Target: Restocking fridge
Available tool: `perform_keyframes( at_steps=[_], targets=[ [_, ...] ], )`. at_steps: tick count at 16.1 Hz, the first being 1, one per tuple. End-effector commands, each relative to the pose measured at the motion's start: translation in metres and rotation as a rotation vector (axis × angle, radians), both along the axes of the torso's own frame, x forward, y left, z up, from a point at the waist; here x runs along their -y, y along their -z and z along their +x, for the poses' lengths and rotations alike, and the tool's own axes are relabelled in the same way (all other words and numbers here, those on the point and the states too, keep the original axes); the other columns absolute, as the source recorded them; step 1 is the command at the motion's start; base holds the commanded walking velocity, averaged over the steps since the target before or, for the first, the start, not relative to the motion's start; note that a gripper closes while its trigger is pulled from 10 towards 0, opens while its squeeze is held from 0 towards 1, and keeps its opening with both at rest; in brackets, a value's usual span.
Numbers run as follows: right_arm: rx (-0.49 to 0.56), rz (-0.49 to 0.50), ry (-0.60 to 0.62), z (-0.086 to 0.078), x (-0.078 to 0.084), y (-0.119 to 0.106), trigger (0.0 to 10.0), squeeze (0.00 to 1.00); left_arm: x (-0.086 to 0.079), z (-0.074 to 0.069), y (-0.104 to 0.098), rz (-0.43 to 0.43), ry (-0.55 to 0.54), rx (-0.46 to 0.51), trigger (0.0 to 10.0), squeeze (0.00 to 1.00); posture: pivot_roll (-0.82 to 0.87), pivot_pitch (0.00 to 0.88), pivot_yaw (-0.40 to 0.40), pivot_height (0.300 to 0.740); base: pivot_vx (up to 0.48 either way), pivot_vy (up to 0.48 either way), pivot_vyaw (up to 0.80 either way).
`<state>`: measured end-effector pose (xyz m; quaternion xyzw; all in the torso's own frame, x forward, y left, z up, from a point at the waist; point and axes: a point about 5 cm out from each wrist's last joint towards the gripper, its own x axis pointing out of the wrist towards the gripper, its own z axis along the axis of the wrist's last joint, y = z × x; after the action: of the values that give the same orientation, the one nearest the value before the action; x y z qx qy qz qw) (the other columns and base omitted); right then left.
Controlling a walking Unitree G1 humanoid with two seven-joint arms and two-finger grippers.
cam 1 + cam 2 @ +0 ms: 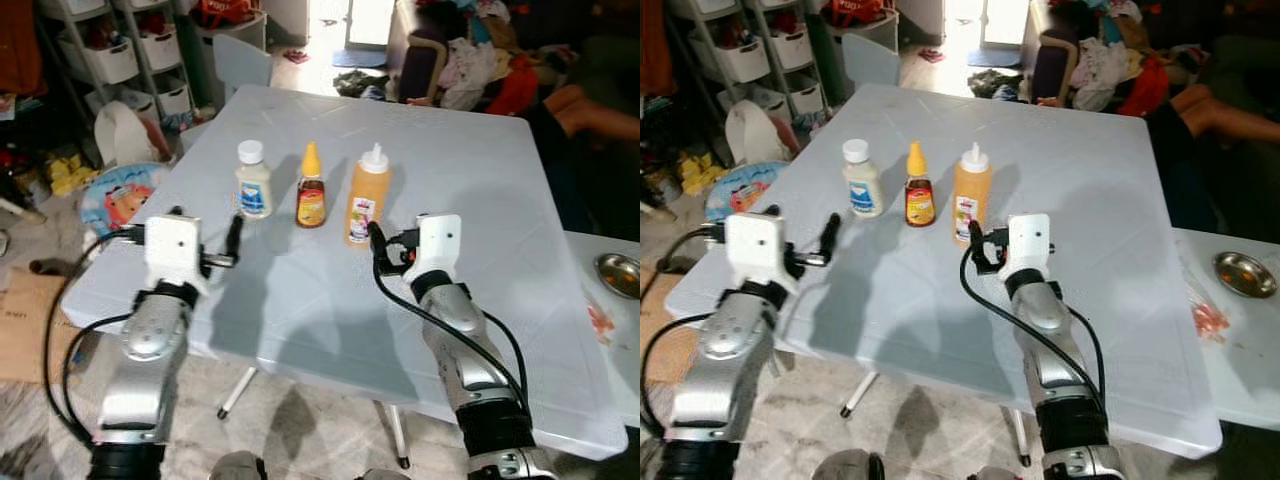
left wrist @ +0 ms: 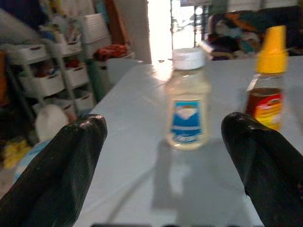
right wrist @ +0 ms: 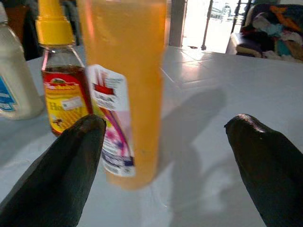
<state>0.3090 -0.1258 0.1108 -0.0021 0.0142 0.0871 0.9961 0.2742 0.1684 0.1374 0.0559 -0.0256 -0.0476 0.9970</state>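
Observation:
Three bottles stand in a row on the white table (image 1: 480, 200): a pale one with a white cap (image 1: 253, 181), a dark one with a yellow cap (image 1: 311, 188), and a tall orange one (image 1: 366, 196). My left gripper (image 1: 232, 243) is open just in front of the white-capped bottle (image 2: 188, 99), its fingers (image 2: 61, 170) wide apart. My right gripper (image 1: 385, 250) is open close to the orange bottle (image 3: 124, 90), which sits toward one finger (image 3: 57, 175). Neither gripper touches a bottle.
White shelves with bins (image 1: 125, 55) and clutter on the floor (image 1: 120, 195) lie to the left. A sofa with clothes (image 1: 480, 50) and a person's leg (image 1: 590, 110) are at the back right. A metal bowl (image 1: 617, 273) sits on a second table at right.

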Motion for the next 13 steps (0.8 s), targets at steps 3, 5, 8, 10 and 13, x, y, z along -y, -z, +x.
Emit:
perform_keyframes(
  at_steps=[3, 5, 8, 10, 13],
  targets=[
    [0.033, 0.01, -0.058, 0.01, -0.006, -0.012, 10.0, 1.0, 0.002, -0.004, -0.004, 0.0, 0.009, 0.001, 10.0, 0.0, 0.08, 0.0, -0.029, 0.74, 0.0, 0.0, 0.0],
    [0.041, 0.007, -0.065, 0.015, -0.007, -0.015, 10.0, 1.0, 0.007, -0.005, -0.005, -0.005, 0.026, -0.001, 10.0, 0.0, 0.09, 0.002, -0.028, 0.74, 0.0, 0.0, 0.0],
    [0.049, 0.001, -0.085, 0.019, -0.012, -0.018, 10.0, 1.0, 0.012, -0.006, -0.005, -0.011, 0.039, -0.005, 10.0, 0.0, 0.09, 0.003, -0.028, 0.74, 0.0, 0.0, 0.0],
    [0.064, -0.031, -0.11, 0.023, -0.014, -0.021, 10.0, 0.0, 0.014, -0.007, -0.004, -0.014, 0.043, -0.01, 10.0, 0.0, 0.09, 0.002, -0.029, 0.74, 0.0, 0.0, 0.0],
    [0.09, -0.086, -0.123, 0.028, -0.015, -0.024, 10.0, 0.0, 0.015, -0.007, -0.004, -0.016, 0.044, -0.014, 10.0, 0.0, 0.09, 0.001, -0.03, 0.74, 0.0, 0.0, 0.0]
  ],
)
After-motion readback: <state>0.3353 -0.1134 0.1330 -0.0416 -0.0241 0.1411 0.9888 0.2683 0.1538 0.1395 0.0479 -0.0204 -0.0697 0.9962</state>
